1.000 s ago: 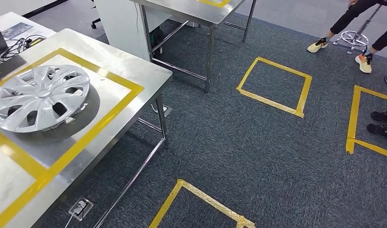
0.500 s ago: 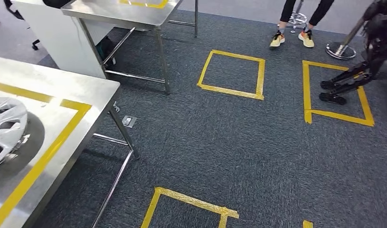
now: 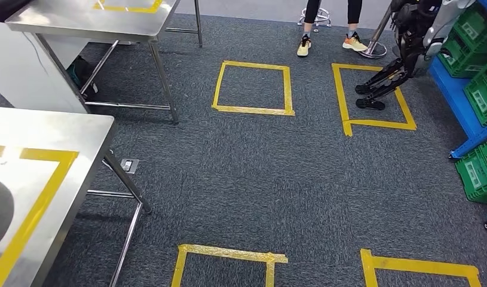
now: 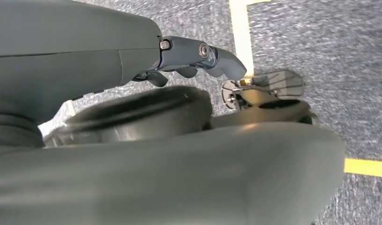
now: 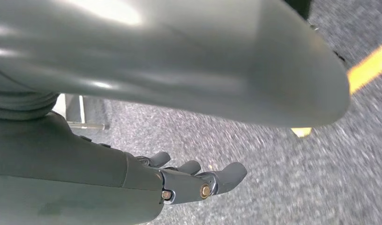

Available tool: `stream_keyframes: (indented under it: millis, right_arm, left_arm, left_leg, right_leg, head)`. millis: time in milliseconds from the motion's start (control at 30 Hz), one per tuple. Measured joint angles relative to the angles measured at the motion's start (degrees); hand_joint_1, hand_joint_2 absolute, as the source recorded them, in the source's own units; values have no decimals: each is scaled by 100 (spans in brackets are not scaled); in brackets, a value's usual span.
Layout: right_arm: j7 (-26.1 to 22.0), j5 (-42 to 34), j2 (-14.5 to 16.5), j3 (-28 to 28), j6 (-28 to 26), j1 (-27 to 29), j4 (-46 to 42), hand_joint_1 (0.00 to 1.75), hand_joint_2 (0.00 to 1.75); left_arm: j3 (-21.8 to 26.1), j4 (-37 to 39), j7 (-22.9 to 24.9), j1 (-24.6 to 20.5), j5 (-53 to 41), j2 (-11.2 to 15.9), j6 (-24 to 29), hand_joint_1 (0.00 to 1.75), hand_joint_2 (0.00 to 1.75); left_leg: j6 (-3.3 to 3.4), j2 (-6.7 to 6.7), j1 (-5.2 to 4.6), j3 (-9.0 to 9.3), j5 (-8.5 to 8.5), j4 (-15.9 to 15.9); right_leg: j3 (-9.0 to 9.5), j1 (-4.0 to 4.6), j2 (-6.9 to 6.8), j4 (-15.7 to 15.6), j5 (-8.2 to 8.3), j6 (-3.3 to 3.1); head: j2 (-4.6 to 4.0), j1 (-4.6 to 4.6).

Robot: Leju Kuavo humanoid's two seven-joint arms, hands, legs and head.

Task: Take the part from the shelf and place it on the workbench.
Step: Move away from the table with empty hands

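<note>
The steel workbench (image 3: 49,131) with its yellow tape outline stands at the left of the head view; a dark grey patch lies on it at the picture's edge. A blue shelf (image 3: 462,101) holding green crates (image 3: 481,170) stands at the far right. My left hand (image 4: 198,56) hangs over the carpet with loosely bent fingers and nothing in it. My right hand (image 5: 198,180) also hangs over the carpet, fingers apart and holding nothing.
A second steel table (image 3: 67,21) stands at the back left. Yellow tape squares (image 3: 253,109) mark the grey carpet. Another robot (image 3: 408,36) stands in a marked square beside the shelf. A person's feet (image 3: 305,46) and a stool base (image 3: 372,52) are behind it.
The camera has swung to the right: the hubcap on the workbench has slid out of the picture at the left, and the blue shelf and the other robot have come in at the right.
</note>
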Motion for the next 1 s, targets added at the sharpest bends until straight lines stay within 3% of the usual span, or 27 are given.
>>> stream_keyframes:
  millis: [67, 100, 167, 200, 267, 333, 367, 400, 433, 467, 533, 600, 633, 667, 700, 767, 833, 900, 933, 1000]
  right_arm:
    - [-21, 29, -68, 16, 0, -13, -1, 0, 0]
    - [-31, 55, -93, 28, -3, -20, -2, 0, 0]
    - [-34, 120, -135, 51, -15, -19, -2, 0, 0]
    - [-20, 148, -153, 61, -22, -11, -2, 0, 0]
    - [13, 181, -174, 94, -33, -6, -2, 0, 0]
    - [18, 195, -188, 133, -19, -14, -2, 0, 0]
    - [3, 209, -193, 150, 5, -17, -2, 0, 0]
    - [-19, 237, -194, 171, 40, -16, -2, 0, 0]
    - [-44, 285, -190, 197, 80, -12, -2, 0, 0]
    - [-63, 349, -184, 232, 121, -9, -2, 0, 0]
    - [-67, 489, -169, 313, 176, -7, -2, 0, 0]
    - [-34, 566, -149, 385, 166, -17, -1, 0, 0]
    - [-19, 570, -135, 412, 139, -11, -1, 0, 0]
    - [-10, 557, -117, 434, 108, 1, 0, 0, 0]
    - [-13, 525, -96, 451, 81, 19, 1, 0, 0]
    - [-30, 441, -53, 471, 51, 32, 2, 0, 0]
    - [17, 384, -3, 478, 33, 19, 3, 0, 0]
    - [149, 379, 47, 492, 8, 10, 2, 0, 0]
    - [221, 387, 66, 503, -7, 14, 2, 0, 0]
    - [377, 409, 97, 523, -46, 30, 3, 0, 0]
  left_arm:
    - [0, -1, 6, -10, 14, -19, 8, 0, 0]
    - [0, 0, 16, -11, 30, -22, 19, 0, 0]
    - [0, 2, 66, -16, 86, -21, 56, 0, 0]
    - [0, 2, 106, -21, 113, -19, 87, 0, 0]
    - [1, 4, 246, -27, 134, -12, 179, 0, 0]
    - [-3, 6, 503, -15, 63, 4, 305, 0, 0]
    - [-13, 8, 672, -6, -8, 17, 370, 0, 0]
    - [-34, 10, 874, 0, -91, 34, 424, 0, 0]
    - [-68, 13, 1086, 4, -163, 56, 462, 0, 0]
    - [-104, 15, 1257, 5, -202, 79, 477, 0, 0]
    - [-150, 19, 1448, 6, -151, 121, 484, 0, 0]
    - [-150, 20, 1331, 1, 68, 154, 541, 0, 0]
    - [-139, 21, 1183, -3, 218, 173, 577, 0, 0]
    - [-118, 22, 992, -8, 395, 192, 600, 0, 0]
    - [-79, 26, 773, -11, 588, 212, 599, 0, 0]
    - [29, 32, 386, -11, 838, 241, 582, 0, 0]
    - [90, 36, 268, -7, 700, 258, 642, 0, 0]
    - [89, 41, 323, -1, 409, 269, 745, 0, 0]
    - [87, 43, 348, -2, 316, 273, 784, 0, 0]
    - [87, 44, 367, -14, 253, 276, 847, 0, 0]
  left_leg:
    - [-39, 115, -22, 35, -43, -1]
    - [-67, 168, -25, 52, -63, -2]
    - [-127, 258, -25, 103, -100, -14]
    - [-157, 216, -22, 122, -134, 9]
    - [-206, -77, -10, -9, -359, 338]
    - [-233, -364, 15, -366, -714, 1077]
    - [-245, -407, 23, -556, -826, 1431]
    - [-255, -426, 34, -683, -825, 1626]
    - [-264, -441, 47, -718, -704, 1605]
    - [-271, -477, 67, -644, -479, 1343]
    - [-291, -727, 126, -364, -82, 575]
    - [-280, -952, 150, -202, -8, 200]
    - [-252, -970, 139, -173, -44, 186]
    - [-212, -904, 130, -154, -41, 194]
    - [-173, -832, 127, -125, -35, 183]
    - [-97, -674, 120, -108, -22, 160]
    - [-46, -487, 78, -112, -34, 154]
    - [-16, -280, 32, -115, -53, 154]
    - [-6, -187, 13, -111, -63, 155]
    - [-6, -34, -10, -88, -84, 155]
  right_leg:
    - [348, 54, -193, -641, 198, -87]
    - [401, 78, -231, -756, 205, -124]
    - [430, 81, -113, -792, 205, -172]
    - [470, 66, -55, -828, 219, -190]
    - [559, 20, 59, -897, 264, -229]
    - [551, 4, 180, -903, 282, -256]
    - [544, 3, 259, -897, 286, -265]
    - [542, 0, 347, -890, 281, -262]
    - [544, -8, 443, -877, 273, -253]
    - [548, -20, 543, -854, 258, -233]
    - [525, -39, 723, -768, 208, -159]
    - [451, -56, 861, -688, 173, -71]
    - [396, -68, 926, -675, 173, -27]
    - [354, -87, 988, -683, 183, 11]
    - [317, -97, 957, -656, 175, 37]
    - [159, -82, 637, -358, 8, 66]
    - [-203, -67, 270, 377, -360, 71]
    - [-505, -68, 184, 981, -575, 66]
    - [-506, -64, 173, 996, -527, 51]
    - [-167, -25, 68, 379, -196, -19]
  head:
    - [0, 22]
    - [0, 28]
    - [0, 30]
    - [0, 28]
    - [0, -17]
    - [0, -83]
    - [0, -103]
    - [0, -122]
    - [0, -134]
    - [0, -145]
    - [0, -179]
    - [0, -201]
    - [0, -202]
    - [0, -195]
    - [0, -184]
    - [0, -110]
    - [0, -11]
    - [0, 31]
    - [0, 37]
    - [0, 55]
